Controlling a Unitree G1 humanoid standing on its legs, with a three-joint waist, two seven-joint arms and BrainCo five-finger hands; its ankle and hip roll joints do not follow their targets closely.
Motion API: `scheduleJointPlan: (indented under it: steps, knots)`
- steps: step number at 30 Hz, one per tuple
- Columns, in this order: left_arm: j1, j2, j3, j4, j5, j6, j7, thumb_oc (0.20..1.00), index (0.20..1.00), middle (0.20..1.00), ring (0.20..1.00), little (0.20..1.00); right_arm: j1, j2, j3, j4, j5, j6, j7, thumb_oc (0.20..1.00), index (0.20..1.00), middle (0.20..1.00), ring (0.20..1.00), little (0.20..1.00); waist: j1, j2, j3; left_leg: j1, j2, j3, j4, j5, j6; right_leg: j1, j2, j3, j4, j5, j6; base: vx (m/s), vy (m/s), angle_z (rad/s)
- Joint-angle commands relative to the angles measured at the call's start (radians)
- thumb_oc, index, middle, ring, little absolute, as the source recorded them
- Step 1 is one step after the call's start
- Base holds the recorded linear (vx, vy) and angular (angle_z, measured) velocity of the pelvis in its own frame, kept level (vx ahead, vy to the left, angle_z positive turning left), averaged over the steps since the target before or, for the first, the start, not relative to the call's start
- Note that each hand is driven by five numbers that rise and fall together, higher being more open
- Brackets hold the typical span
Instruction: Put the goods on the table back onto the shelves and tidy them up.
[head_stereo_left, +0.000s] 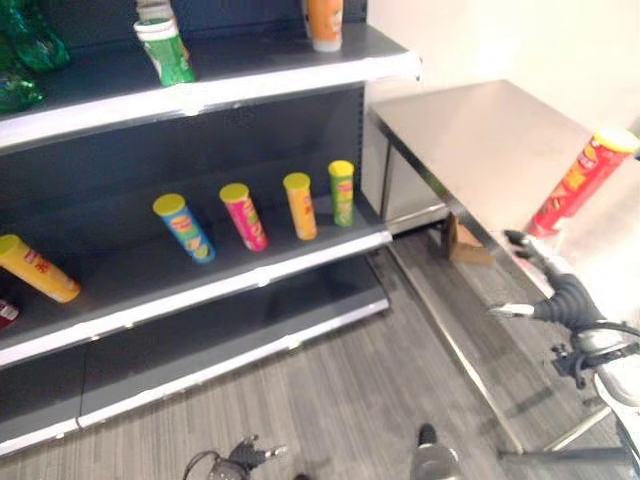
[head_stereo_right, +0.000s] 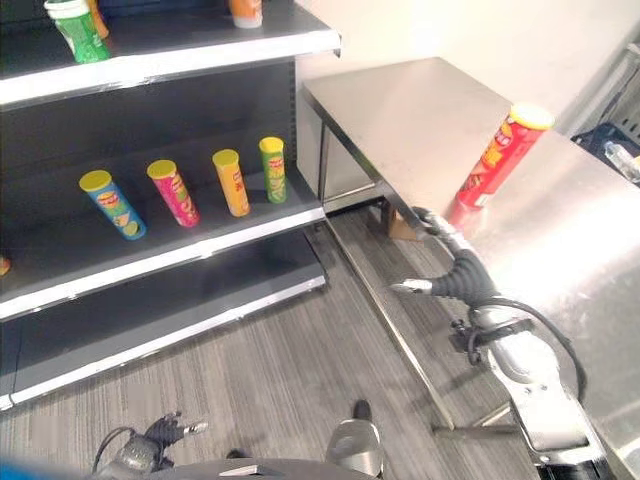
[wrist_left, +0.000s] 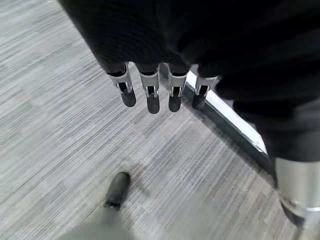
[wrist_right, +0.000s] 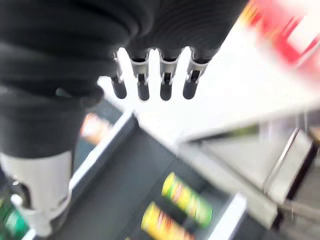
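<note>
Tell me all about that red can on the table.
The red can is a tall, slim tube with a yellow lid and yellow print on its side, likely cardboard. It stands upright and alone on the shiny steel table, near the front edge, its reflection showing on the metal. Nothing holds it: the right robot hand, fingers straight, is just short of it, not touching.

Red can (head_stereo_right: 497, 157) – yellow lid; steel-grey table (head_stereo_right: 420, 110).

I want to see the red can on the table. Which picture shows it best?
The right eye view: the red can stands whole on the table. The left eye view has it at the edge; the right wrist view shows a red blur.
</note>
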Motion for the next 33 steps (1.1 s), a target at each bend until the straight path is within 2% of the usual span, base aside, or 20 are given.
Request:
scheduleJointPlan:
  steps: [1,2,3,4,5,6,7,8,9,14,17,19,24,26,33]
  knots:
    - [-0.040,0.027,0.027,-0.019,0.027,-0.024,-0.001,1.000,1.000,1.000,1.000,1.000,-0.054,0.007,-0.093,0.015,0.039,-0.039,-0.074,1.000,1.000,1.000,1.000,1.000,-0.018,0.002,-0.040,0.032,-0.007,-0.087,0.016,-0.140,0.003,-0.106,-0.025,0.064,0.045,0.075,0.048,0.06,-0.126,-0.37]
    - [-0.031,0.028,0.038,-0.026,0.024,-0.026,-0.002,1.000,1.000,1.000,1.000,1.000,-0.037,0.008,-0.166,0.020,0.049,-0.040,-0.095,1.000,1.000,1.000,1.000,1.000,-0.011,-0.014,-0.053,0.039,-0.009,-0.084,0.017,-0.139,-0.005,-0.073,-0.021,0.050,0.000,0.056,0.048,0.06,-0.100,-0.33]
    - [-0.031,0.028,0.036,-0.026,0.024,-0.026,-0.002,1.000,1.000,1.000,1.000,1.000,-0.034,0.008,-0.168,0.019,0.050,-0.040,-0.095,1.000,1.000,1.000,1.000,1.000,-0.010,-0.014,-0.053,0.041,-0.009,-0.085,0.017,-0.139,-0.006,-0.070,-0.021,0.048,-0.002,0.056,0.048,0.00,-0.163,-0.24]
    - [-0.021,0.024,0.046,-0.022,0.025,-0.027,-0.002,1.000,1.000,1.000,1.000,1.000,-0.020,0.007,-0.211,0.022,0.059,-0.038,-0.104,1.000,1.000,1.000,1.000,1.000,-0.010,-0.026,-0.056,0.035,-0.007,-0.069,0.020,-0.114,-0.009,-0.065,-0.019,0.040,-0.014,0.057,0.045,0.00,-0.191,-0.09]
    - [-0.007,0.018,0.062,-0.018,0.018,-0.026,-0.001,1.000,1.000,1.000,1.000,1.000,0.007,-0.007,-0.292,0.035,0.056,-0.037,-0.128,1.000,1.000,1.000,1.000,1.000,-0.013,-0.030,-0.068,0.043,0.007,-0.072,0.020,-0.111,-0.018,-0.052,-0.002,0.042,-0.025,0.035,0.042,0.00,-0.191,-0.05]
    - [-0.006,0.017,0.060,-0.019,0.018,-0.026,-0.001,1.000,1.000,1.000,1.000,1.000,0.010,-0.008,-0.295,0.035,0.057,-0.037,-0.128,1.000,1.000,1.000,1.000,1.000,-0.012,-0.029,-0.068,0.043,0.007,-0.073,0.019,-0.111,-0.019,-0.051,-0.001,0.041,-0.025,0.035,0.042,0.07,-0.198,0.02]
    - [0.005,0.014,0.069,-0.022,0.013,-0.025,0.001,1.000,1.000,1.000,1.000,1.000,0.042,-0.025,-0.366,0.060,0.044,-0.031,-0.156,1.000,1.000,1.000,1.000,1.000,-0.019,-0.027,-0.076,0.044,0.023,-0.079,0.020,-0.108,-0.027,-0.042,0.013,0.038,-0.031,0.013,0.036,0.03,-0.095,0.01]
    - [0.005,0.013,0.068,-0.022,0.013,-0.024,0.001,1.000,1.000,1.000,1.000,1.000,0.044,-0.026,-0.368,0.060,0.044,-0.031,-0.156,1.000,1.000,1.000,1.000,1.000,-0.018,-0.025,-0.077,0.044,0.024,-0.080,0.020,-0.108,-0.027,-0.041,0.014,0.037,-0.031,0.013,0.035,0.04,-0.206,0.03]
    - [0.015,0.009,0.071,-0.022,0.010,-0.025,-0.002,1.000,1.000,1.000,1.000,1.000,0.072,-0.041,-0.431,0.090,0.040,-0.022,-0.173,1.000,1.000,1.000,1.000,1.000,-0.025,-0.019,-0.081,0.039,0.038,-0.088,0.021,-0.098,-0.036,-0.030,0.029,0.030,-0.040,-0.008,0.027,0.01,-0.118,-0.05]
    - [0.024,-0.004,0.048,-0.025,0.019,-0.018,-0.013,1.000,1.000,1.000,1.000,1.000,0.093,-0.063,-0.507,0.184,0.040,-0.008,-0.223,1.000,1.000,1.000,1.000,1.000,-0.024,0.010,-0.087,0.024,0.078,-0.109,0.025,-0.072,-0.055,-0.005,0.065,0.009,-0.055,-0.051,0.001,0.00,-0.141,0.04]
    - [0.019,-0.005,0.031,-0.029,0.017,-0.016,-0.014,1.000,1.000,1.000,1.000,1.000,0.066,-0.114,-0.504,0.290,0.051,-0.002,-0.263,1.000,1.000,1.000,1.000,1.000,-0.011,0.022,-0.088,0.015,0.094,-0.119,0.026,-0.056,-0.066,0.008,0.080,-0.003,-0.062,-0.065,-0.009,-0.01,-0.088,0.21]
    - [0.010,0.003,0.006,-0.038,0.011,-0.014,-0.014,1.000,1.000,1.000,1.000,1.000,0.021,-0.207,-0.465,0.411,0.055,0.014,-0.273,1.000,1.000,1.000,1.000,1.000,0.010,0.033,-0.086,0.004,0.118,-0.131,0.028,-0.031,-0.081,0.023,0.101,-0.023,-0.072,-0.082,-0.024,-0.05,-0.147,0.21]
    - [-0.002,0.018,-0.014,-0.052,-0.002,-0.016,-0.016,1.000,1.000,1.000,1.000,1.000,-0.043,-0.352,-0.409,0.577,0.019,0.024,-0.281,1.000,1.000,1.000,1.000,1.000,0.042,0.045,-0.077,-0.019,0.154,-0.160,0.036,0.005,-0.104,0.053,0.131,-0.060,-0.077,-0.115,-0.047,-0.05,-0.115,0.29]
    - [-0.004,0.028,-0.027,-0.049,-0.009,-0.013,-0.010,1.000,1.000,1.000,1.000,1.000,-0.129,-0.424,-0.340,0.676,0.042,0.024,-0.278,1.000,1.000,1.000,1.000,1.000,0.070,0.049,-0.073,-0.026,0.170,-0.173,0.043,0.023,-0.116,0.071,0.143,-0.080,-0.078,-0.130,-0.059,-0.03,-0.112,0.32]
    - [0.006,0.038,-0.030,-0.042,-0.021,-0.013,-0.011,1.000,1.000,1.000,1.000,1.000,-0.234,-0.501,-0.248,0.769,0.071,0.015,-0.247,1.000,1.000,1.000,1.000,1.000,0.101,0.053,-0.063,-0.038,0.196,-0.200,0.052,0.055,-0.133,0.101,0.163,-0.113,-0.077,-0.157,-0.082,-0.01,-0.079,0.21]
